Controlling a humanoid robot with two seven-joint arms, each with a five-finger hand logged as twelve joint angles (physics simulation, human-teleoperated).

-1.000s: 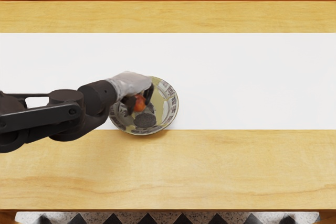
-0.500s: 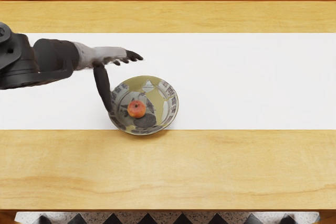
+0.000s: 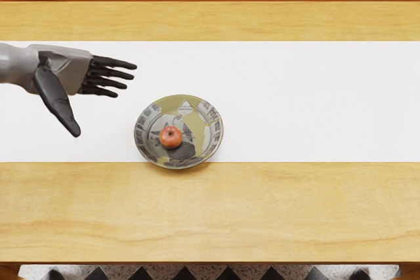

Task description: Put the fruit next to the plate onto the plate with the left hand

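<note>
A small red-orange apple (image 3: 171,137) lies in the middle of the patterned plate (image 3: 209,117), which sits on the white runner near its front edge. My left hand (image 3: 92,83) hovers up and to the left of the plate, well apart from it. Its dark fingers (image 3: 113,75) are spread and point right, the thumb hangs down, and it holds nothing. The right arm does not show.
The white runner (image 3: 302,96) crosses the wooden table (image 3: 262,208) from left to right. An orange wall runs along the back of the table.
The left hand let go of the apple on the plate, rose, and drew back to the left with its fingers spread. The apple stays where it was set down.
</note>
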